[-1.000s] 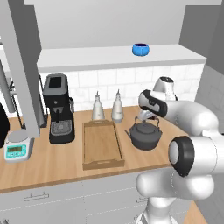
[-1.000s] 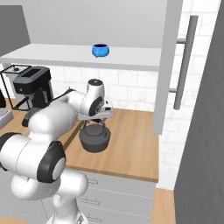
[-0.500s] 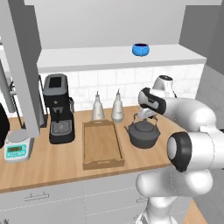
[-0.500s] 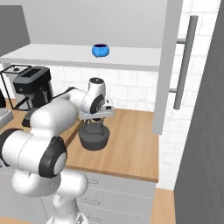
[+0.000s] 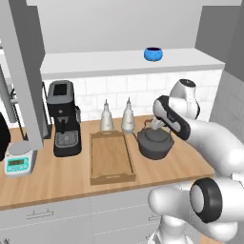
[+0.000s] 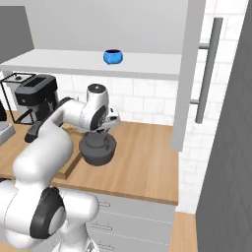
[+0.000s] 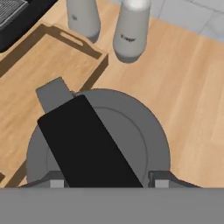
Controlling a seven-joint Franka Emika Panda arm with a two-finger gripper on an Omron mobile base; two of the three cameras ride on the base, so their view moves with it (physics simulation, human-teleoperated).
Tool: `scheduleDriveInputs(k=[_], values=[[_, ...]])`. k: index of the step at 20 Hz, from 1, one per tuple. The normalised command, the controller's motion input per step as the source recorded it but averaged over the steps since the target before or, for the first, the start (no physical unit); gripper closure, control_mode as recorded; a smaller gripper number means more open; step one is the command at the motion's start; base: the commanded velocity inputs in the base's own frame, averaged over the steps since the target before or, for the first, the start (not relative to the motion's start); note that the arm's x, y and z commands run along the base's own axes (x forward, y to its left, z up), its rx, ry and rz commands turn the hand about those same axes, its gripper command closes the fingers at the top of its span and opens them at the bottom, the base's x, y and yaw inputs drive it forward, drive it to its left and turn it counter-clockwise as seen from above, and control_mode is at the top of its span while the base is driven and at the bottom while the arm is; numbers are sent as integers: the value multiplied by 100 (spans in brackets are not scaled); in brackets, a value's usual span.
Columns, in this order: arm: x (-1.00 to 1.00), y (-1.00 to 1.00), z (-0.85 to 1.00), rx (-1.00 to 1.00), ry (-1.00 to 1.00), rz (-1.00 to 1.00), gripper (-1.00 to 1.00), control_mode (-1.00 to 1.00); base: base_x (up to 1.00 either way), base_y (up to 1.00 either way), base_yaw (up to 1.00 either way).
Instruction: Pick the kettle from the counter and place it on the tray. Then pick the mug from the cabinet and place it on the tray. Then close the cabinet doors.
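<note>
The dark grey kettle [image 5: 153, 144] [image 6: 97, 147] hangs from my gripper just above the wooden counter [image 5: 57, 176], just right of the light wooden tray [image 5: 112, 177] [image 7: 26, 87]. My gripper [image 5: 155, 127] [image 6: 101, 132] reaches down over the kettle from above. In the hand view the kettle [image 7: 144, 131] lies right under the gripper [image 7: 106, 183], whose jaws are shut on the broad black handle. The blue mug [image 5: 153, 53] [image 6: 112, 56] stands on the shelf of the open cabinet [image 5: 119, 62]. One cabinet door [image 5: 24, 71] hangs open at the left, the other [image 6: 189, 74] at the right.
Behind the tray stand two pale grey bottles [image 5: 106, 116] [image 5: 127, 116] [image 7: 131, 28]. A black coffee machine [image 5: 63, 116] stands left of the tray, with a small scale [image 5: 18, 162] beyond it. The right door's bar handle [image 6: 209, 69] juts out over the counter's end.
The jaws have narrowed from wide open onto the kettle's handle. The hand has sunk slightly over the kettle, which has since been lifted slightly off the counter and shifted toward the tray.
</note>
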Motion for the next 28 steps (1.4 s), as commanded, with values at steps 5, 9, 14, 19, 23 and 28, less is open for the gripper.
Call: scheduleDriveInputs(k=[5, 9, 14, 19, 23, 28], values=[[-2, 84, 27, 0, -28, 2, 100, -100, 0, 0, 0], [16, 83, 30, 0, -17, 0, 100, -100, 0, 0, 0], [50, 69, 7, 0, 2, 0, 100, -100, 0, 0, 0], [62, 59, 0, 0, 11, 0, 100, -100, 0, 0, 0], [58, 47, 0, 0, 14, 0, 100, -100, 0, 0, 0], [36, 14, -23, 0, 4, 0, 100, -100, 0, 0, 0]])
